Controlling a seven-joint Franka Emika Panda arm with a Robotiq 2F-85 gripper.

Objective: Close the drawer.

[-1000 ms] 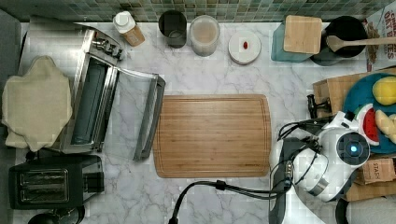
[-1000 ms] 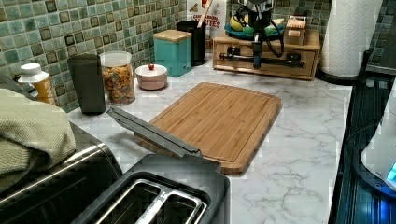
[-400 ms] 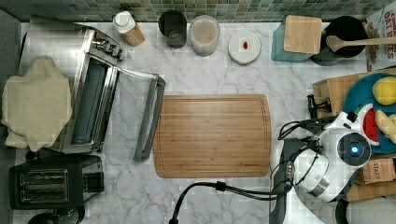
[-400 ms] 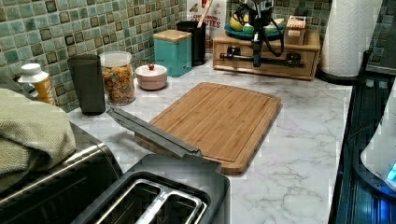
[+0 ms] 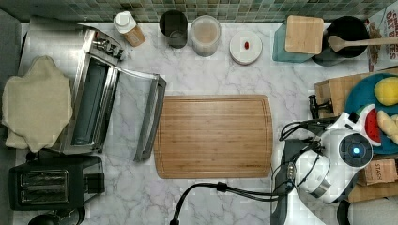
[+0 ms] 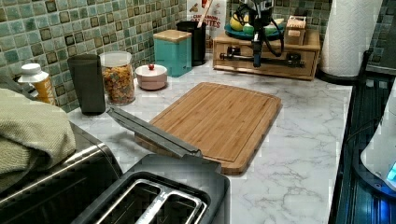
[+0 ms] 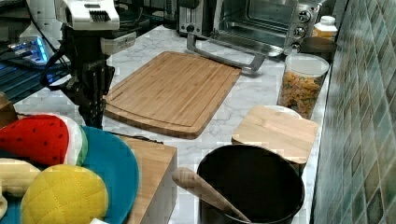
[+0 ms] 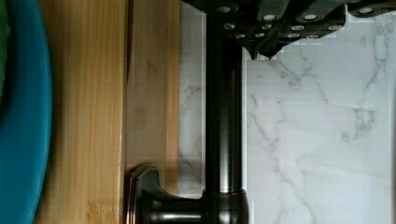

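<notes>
Nothing's moved; gripper at drawer handle, can't tell if clamped.

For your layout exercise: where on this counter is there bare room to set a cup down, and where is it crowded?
Free: the cutting board and the marble between it and the counter's front edge. Crowded: the backsplash row around the cereal jar, and the drawer box where the gripper hangs.

Even indoor light, soft shadows, blocky compression artefacts throughout.
</notes>
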